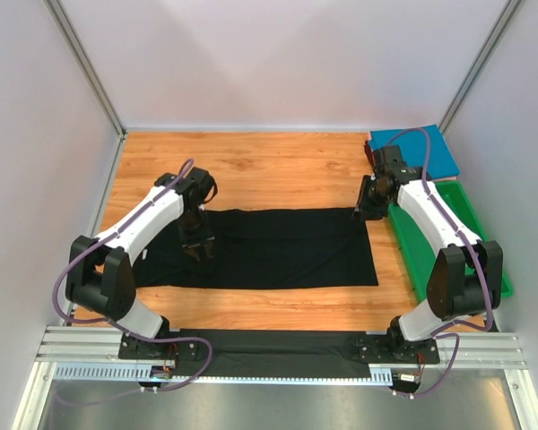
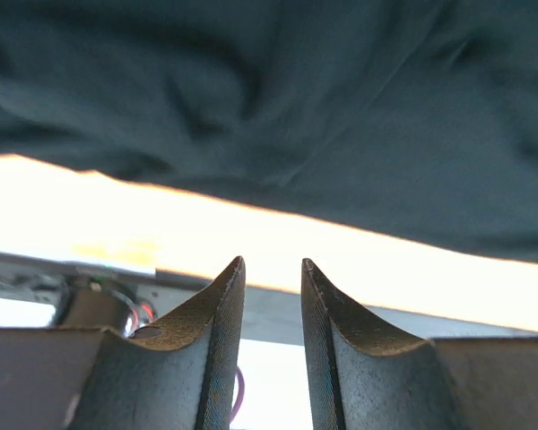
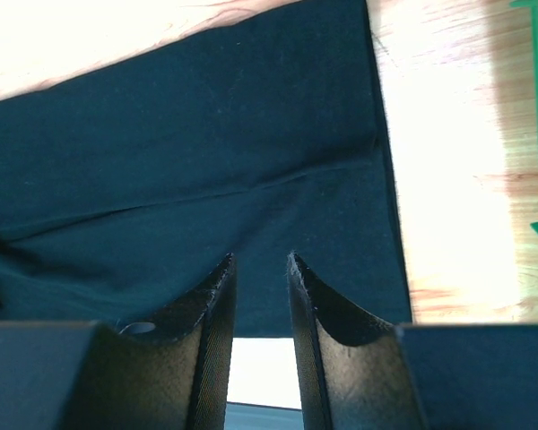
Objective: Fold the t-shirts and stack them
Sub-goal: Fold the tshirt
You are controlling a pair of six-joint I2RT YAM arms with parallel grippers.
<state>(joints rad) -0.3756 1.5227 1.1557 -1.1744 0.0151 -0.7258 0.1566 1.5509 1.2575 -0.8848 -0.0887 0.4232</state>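
Black cotton: the large black t-shirt (image 1: 278,251) lies flat on the wooden table (image 1: 251,166) as a long band running left to right, near the arms. Its edges are fairly straight. The left end is rumpled under the left arm.

The teal t-shirt (image 1: 421,148) lies folded at the far right corner with the reddish t-shirt (image 1: 374,144) showing from beneath it. The green tray (image 1: 466,204) sits just beside them, on the near side.

Step in hand, as judged: shorten the band with a crosswise fold, then carry it onto the stack.
- Take one short end at both corners, with each pinch set well into the cloth and catching every layer.
- Lift low and bring that end across to the other.
- Set edge on edge before letting go.
- The rumpled left end wants smoothing first, or the crease will be folded in.

Left gripper (image 2: 271,262): hovers over the left part of the band. Its jaws are spread a little with bright table showing through the gap, and nothing is between them.

Right gripper (image 3: 259,257): sits at the far right corner of the band. Its jaws are likewise a little apart and pinch nothing that can be seen. Cloth fills the view beyond the tips, and whether they brush it cannot be told from the wrist view.
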